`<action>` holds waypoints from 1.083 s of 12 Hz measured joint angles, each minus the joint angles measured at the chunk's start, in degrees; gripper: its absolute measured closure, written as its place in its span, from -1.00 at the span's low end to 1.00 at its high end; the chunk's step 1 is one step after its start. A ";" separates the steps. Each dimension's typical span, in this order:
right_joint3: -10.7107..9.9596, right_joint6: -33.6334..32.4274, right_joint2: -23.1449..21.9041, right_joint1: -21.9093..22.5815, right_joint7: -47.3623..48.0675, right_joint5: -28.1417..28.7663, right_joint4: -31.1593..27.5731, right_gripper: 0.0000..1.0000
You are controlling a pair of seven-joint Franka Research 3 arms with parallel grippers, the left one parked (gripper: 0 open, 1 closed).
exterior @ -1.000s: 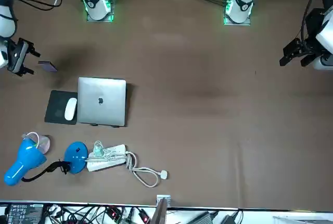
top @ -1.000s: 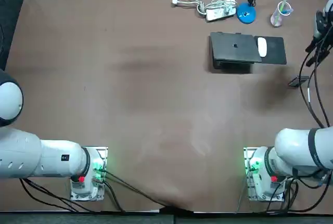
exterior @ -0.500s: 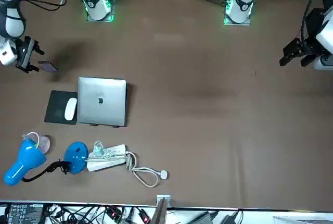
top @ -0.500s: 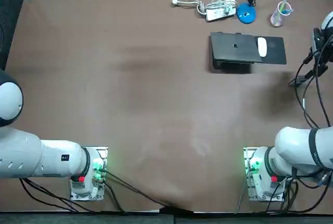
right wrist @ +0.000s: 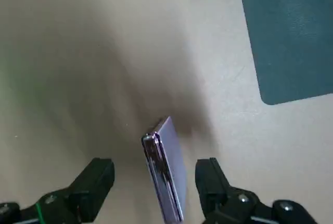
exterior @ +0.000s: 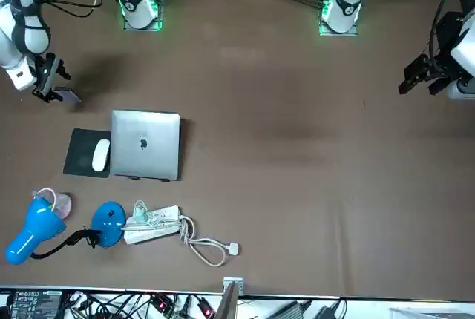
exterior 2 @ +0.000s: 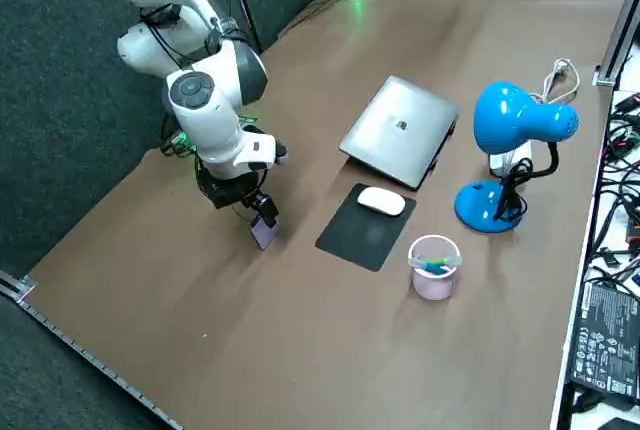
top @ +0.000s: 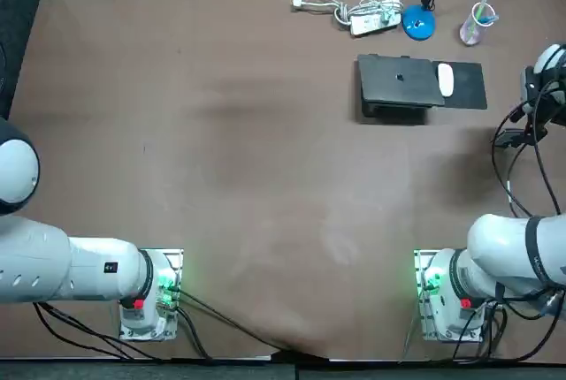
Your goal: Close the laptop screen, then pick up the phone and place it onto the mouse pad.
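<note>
My gripper (right wrist: pixel 155 171) is open, one finger either side of the phone (right wrist: pixel 166 182), which sits on the tabletop (exterior 2: pixel 250 330) near the mouse pad (exterior 2: pixel 360 235). The laptop (exterior 2: pixel 398 132) beyond is shut, so I'm on the pickup. Next I squeeze, lift and carry it over to the pad.

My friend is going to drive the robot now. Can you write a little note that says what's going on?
Right gripper: open, low over the table, one finger on each side of the phone, not touching it.
Phone: on the table, apart from the mouse pad; it looks tipped up on an edge.
Laptop: lid shut, right beside the mouse pad. A mouse sits on the pad's laptop side.
Done: laptop closed.
Left: shut on the phone, lift it, and set it on the bare part of the mouse pad.
</note>
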 joint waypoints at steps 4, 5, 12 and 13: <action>0.13 3.99 0.91 -0.01 0.00 -0.10 -1.62 -0.73; 0.16 4.62 1.14 -0.01 -0.11 -0.22 -1.62 -0.47; 0.34 8.94 3.05 -1.13 -2.57 -0.53 -1.37 0.52; 0.38 8.91 2.83 -1.13 -2.56 -0.43 -1.29 0.52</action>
